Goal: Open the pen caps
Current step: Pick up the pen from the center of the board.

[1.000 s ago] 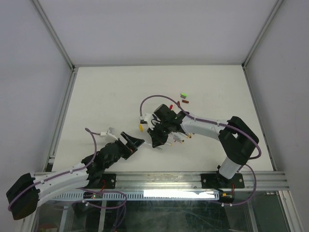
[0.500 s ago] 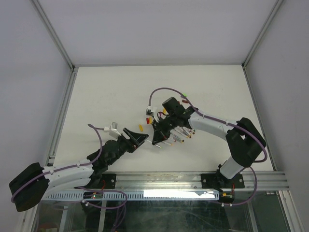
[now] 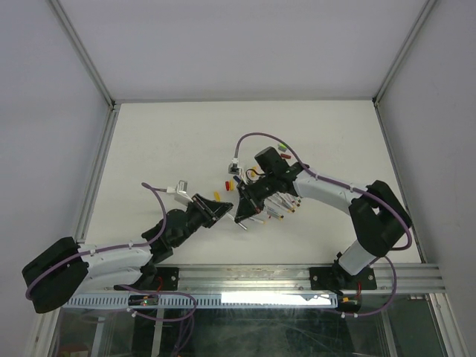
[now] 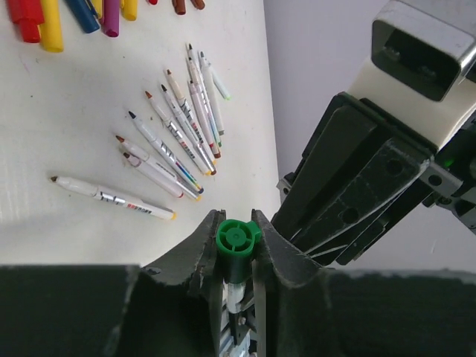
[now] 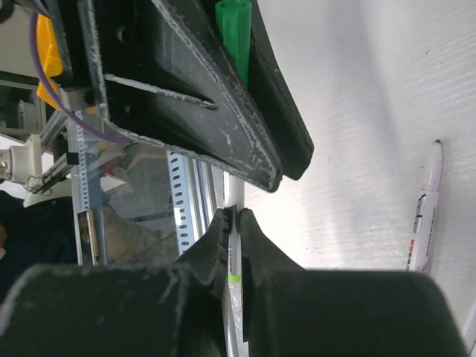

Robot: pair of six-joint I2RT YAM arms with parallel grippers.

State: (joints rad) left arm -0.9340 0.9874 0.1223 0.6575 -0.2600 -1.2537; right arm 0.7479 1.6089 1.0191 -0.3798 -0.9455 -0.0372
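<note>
My left gripper (image 4: 236,222) is shut on the green pen cap (image 4: 236,239) of a thin white pen. That same green cap (image 5: 234,36) shows between the left gripper's black fingers in the right wrist view. My right gripper (image 5: 234,216) is shut on the pen's white barrel (image 5: 234,195). In the top view the left gripper (image 3: 225,207) and right gripper (image 3: 240,216) meet tip to tip above the table. Loose caps lie apart: red (image 4: 26,13), yellow (image 4: 50,28), blue (image 4: 82,15) and purple (image 4: 110,18).
Several uncapped white pens (image 4: 175,141) lie fanned on the table under the right arm (image 3: 320,190). One more pen (image 5: 426,219) lies beside the grippers. Green (image 3: 282,147), dark red (image 3: 287,156), yellow (image 3: 217,195) and red (image 3: 229,181) caps dot the white table (image 3: 163,141).
My left gripper has reached up and right to the right gripper and closed from wide open onto the green cap. The right gripper shifted slightly, staying shut on the pen.
</note>
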